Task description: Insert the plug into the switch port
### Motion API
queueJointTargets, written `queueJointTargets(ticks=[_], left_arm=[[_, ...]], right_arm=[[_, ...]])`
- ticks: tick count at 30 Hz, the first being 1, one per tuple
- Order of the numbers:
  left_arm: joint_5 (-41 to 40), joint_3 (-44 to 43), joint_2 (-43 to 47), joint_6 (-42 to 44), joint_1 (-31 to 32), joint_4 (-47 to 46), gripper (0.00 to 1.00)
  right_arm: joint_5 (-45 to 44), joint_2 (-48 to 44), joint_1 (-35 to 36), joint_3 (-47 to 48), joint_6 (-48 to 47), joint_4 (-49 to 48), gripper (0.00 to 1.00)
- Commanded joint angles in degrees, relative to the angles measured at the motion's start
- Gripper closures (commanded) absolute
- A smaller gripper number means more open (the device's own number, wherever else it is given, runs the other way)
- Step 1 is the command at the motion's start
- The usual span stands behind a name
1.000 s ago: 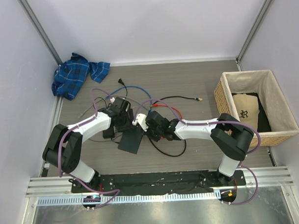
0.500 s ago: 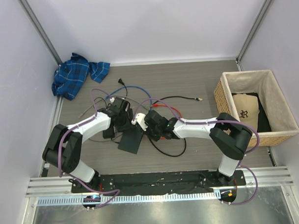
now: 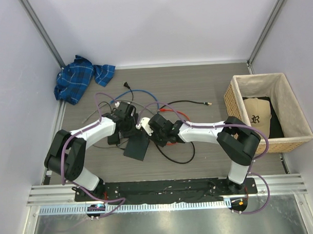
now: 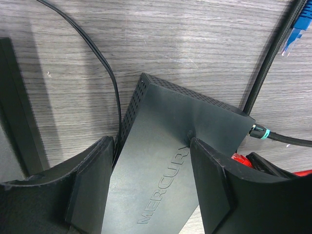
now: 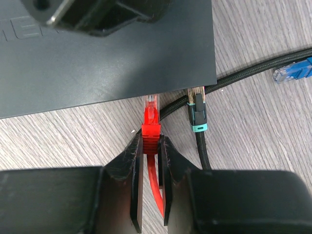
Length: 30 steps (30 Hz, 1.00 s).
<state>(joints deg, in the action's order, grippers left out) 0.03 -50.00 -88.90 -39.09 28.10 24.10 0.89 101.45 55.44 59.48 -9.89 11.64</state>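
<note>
Two grippers are gripping: right gripper is pinching the red plug, tip touching the switch edge; left gripper is clamping the switch.

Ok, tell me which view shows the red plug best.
Right wrist: the plug sits mid-frame, pinched in the right gripper, tip at the switch edge. Left wrist shows only a red sliver; in top external it is hidden.

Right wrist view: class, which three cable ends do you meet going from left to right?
red plug → black connector with teal ring → blue plug
</note>
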Motion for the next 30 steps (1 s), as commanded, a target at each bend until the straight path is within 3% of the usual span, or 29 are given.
queueJointTargets(ticks=[1,10,18,30], left_arm=[[-0.6,2.4,-2.0,-1.6,0.4,-0.6,0.34],[-0.4,2.4,-2.1,-1.6,0.5,-0.9,0.34],[3.6,2.8,-1.8,-1.4,0.5,-1.5,0.34],[10.8,5.2,-1.2,-2.7,0.8,-4.1,0.34]], right_arm=[[0.5,2.8,0.8,2.2,0.6,2.4,0.99],[1.5,2.1,0.9,2.0,0.9,0.8,0.99],[2.1,2.6,1.0,0.3,1.7,-6.4,0.99],[4.9,5.5,1.1,3.3,1.4,-9.3,0.99]])
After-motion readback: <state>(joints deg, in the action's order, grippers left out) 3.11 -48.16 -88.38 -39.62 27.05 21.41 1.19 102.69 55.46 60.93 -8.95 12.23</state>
